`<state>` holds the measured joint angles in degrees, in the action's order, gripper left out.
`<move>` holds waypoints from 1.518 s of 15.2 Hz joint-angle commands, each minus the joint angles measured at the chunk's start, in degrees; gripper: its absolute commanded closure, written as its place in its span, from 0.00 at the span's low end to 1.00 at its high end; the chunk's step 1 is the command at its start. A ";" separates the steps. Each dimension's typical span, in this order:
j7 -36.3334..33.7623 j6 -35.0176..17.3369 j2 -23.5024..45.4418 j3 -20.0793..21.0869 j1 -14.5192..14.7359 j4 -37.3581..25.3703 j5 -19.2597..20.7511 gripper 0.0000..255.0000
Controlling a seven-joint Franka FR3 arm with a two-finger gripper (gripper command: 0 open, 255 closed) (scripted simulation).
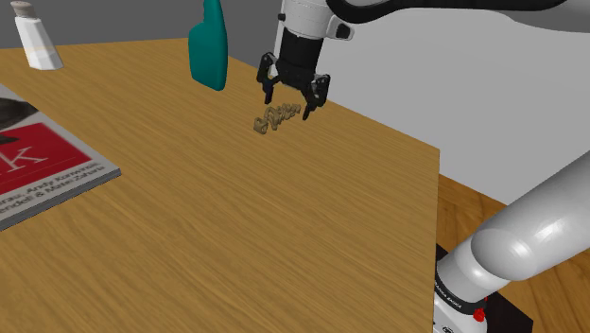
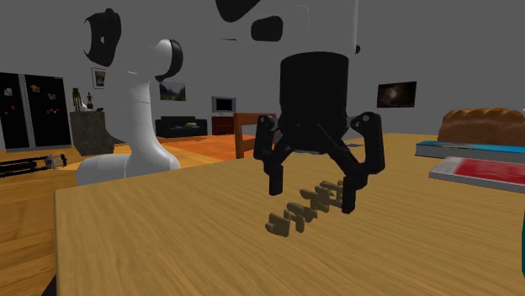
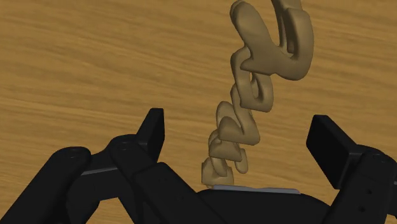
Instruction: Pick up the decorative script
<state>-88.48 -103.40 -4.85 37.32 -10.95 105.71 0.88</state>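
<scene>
Gripper (image 1: 288, 106) hangs wide open just over the tan script (image 1: 274, 118) lying on the wooden table (image 1: 236, 218). Looks light, stiff, kinda spindly, so I'd pinch gently across its middle.

Tan script (image 1: 275, 118); all-black claw (image 1: 288, 106); white arm (image 1: 307, 17) with dark joints; brown surface (image 1: 236, 236) with streaky wood grain; teal bottle (image 1: 210, 47); book (image 1: 47, 161) with red, white and grey cover

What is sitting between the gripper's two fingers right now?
The near end of the tan decorative script lies between the open fingers, touching neither, on the wooden table; the wrist view shows it.
</scene>
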 commanded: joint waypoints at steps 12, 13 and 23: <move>0.09 0.42 -0.01 -0.05 -0.04 -0.44 0.00 1.00; 0.12 1.19 0.00 -0.06 -0.05 -1.22 0.00 1.00; -0.02 9.08 1.17 0.12 -0.04 -10.04 0.69 1.00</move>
<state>-88.45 -95.15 -3.77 37.40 -11.02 96.55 1.51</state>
